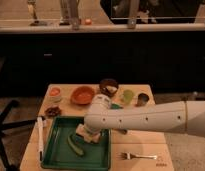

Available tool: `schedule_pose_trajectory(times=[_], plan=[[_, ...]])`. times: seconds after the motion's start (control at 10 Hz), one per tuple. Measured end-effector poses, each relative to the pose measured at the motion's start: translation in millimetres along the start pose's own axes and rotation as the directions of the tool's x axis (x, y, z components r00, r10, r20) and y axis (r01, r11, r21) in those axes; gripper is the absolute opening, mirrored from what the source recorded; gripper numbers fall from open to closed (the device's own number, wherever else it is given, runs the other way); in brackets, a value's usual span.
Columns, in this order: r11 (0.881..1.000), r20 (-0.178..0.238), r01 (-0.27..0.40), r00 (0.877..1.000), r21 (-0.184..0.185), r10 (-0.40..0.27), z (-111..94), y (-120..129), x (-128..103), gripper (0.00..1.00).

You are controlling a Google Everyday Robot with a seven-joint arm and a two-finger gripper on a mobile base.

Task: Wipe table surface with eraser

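Observation:
The light wooden table surface [141, 142] carries a green tray [56, 155] at its front left. My white arm reaches in from the right and ends over the tray's upper right part. My gripper [89, 134] points down there, shut on the eraser [93, 138], a small pale block with darker sides held above the tray floor. The wrist hides most of the block. A green elongated piece [75, 146] lies in the tray just left of the gripper.
A white stick [40, 139] lies along the tray's left side and a fork [139, 156] at the front right. Behind the tray stand an orange bowl [82, 95], a small orange cup [55, 92], a dark bowl [108, 86], a green cup [127, 95] and a dark cup [142, 99].

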Motion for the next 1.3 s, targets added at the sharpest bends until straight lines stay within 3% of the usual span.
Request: schedule_pose_trajectory(times=[0.3, 0.7, 1.3], plan=[[1.000, 0.033, -0.003, 0.999, 0.031, 0.002, -32, -15, 4, 0.00], [0.996, 0.073, -0.068, 0.995, 0.058, 0.064, -52, -45, 29, 0.00], [0.970, 0.098, -0.234, 0.969, 0.071, 0.227, -61, -107, 107, 0.00]])
